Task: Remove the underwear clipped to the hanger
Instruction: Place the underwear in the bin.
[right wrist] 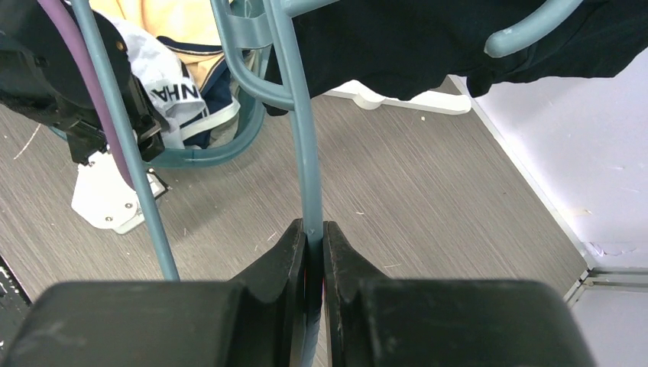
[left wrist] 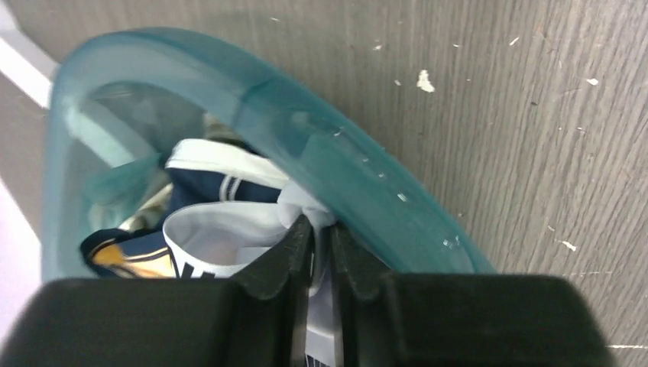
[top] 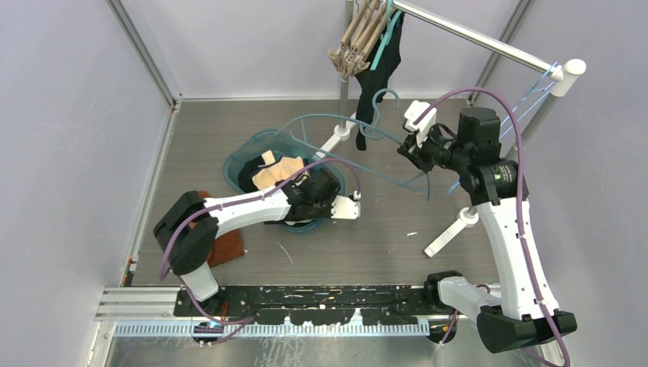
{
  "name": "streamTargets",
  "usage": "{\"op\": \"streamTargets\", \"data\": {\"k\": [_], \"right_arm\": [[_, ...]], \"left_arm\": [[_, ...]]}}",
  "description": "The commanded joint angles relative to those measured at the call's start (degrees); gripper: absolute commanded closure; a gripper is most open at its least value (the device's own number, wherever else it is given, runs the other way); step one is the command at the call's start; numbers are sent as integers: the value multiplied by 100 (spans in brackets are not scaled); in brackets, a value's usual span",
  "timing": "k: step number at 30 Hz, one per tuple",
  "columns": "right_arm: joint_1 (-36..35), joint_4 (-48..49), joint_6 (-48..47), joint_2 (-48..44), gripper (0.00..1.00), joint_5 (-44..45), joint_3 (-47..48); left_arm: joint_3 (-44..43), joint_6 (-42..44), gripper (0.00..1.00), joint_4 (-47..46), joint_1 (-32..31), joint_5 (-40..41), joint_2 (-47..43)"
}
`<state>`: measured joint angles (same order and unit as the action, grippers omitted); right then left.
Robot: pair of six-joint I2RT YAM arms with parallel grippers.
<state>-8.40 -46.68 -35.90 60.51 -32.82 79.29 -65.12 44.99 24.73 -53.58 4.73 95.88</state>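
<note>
The right hand (right wrist: 314,233) is squeezing shut on the thin bar of the big blue hanger (right wrist: 303,153), holding it up over the grey counter (top: 382,245). The left hand (left wrist: 321,245) is loosening its hold on the white and blue underwear (left wrist: 221,229), down inside the blue basket (left wrist: 306,145) by its rim. If that hand is lifting without letting go, the underwear may be coming out again or tipping the basket.

Bright, even light, soft shadows; close jaws seem slightly blurred
</note>
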Motion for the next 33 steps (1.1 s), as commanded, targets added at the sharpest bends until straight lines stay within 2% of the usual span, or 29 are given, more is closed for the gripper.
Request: {"op": "streamTargets", "data": {"k": [1,8,11,14,18,20,26,33], "right_arm": [[23,228,-225,-105,99,-174,158],[15,148,-591,-27,99,-703,308],[15,51,-807,-17,99,-1040,382],[14,73,-759,27,99,-1092,462],[10,113,-614,143,99,-1025,700],[14,126,-560,168,99,-1045,787],[14,121,-515,190,99,-1073,827],[16,124,-480,149,99,-1089,764]], "left_arm": [[-82,18,75,-93,-15,-47,-6],[-120,22,28,545,-17,-462,-1094],[-142,110,16,944,-16,-711,-1718],[-225,213,8,1448,-15,-959,-2224],[-523,555,0,2916,-18,-1725,-2806],[-583,536,2,3284,-8,-1637,-2984],[-201,861,2,3332,160,-293,-3281],[-302,937,1,3275,845,-93,-2270]]}}
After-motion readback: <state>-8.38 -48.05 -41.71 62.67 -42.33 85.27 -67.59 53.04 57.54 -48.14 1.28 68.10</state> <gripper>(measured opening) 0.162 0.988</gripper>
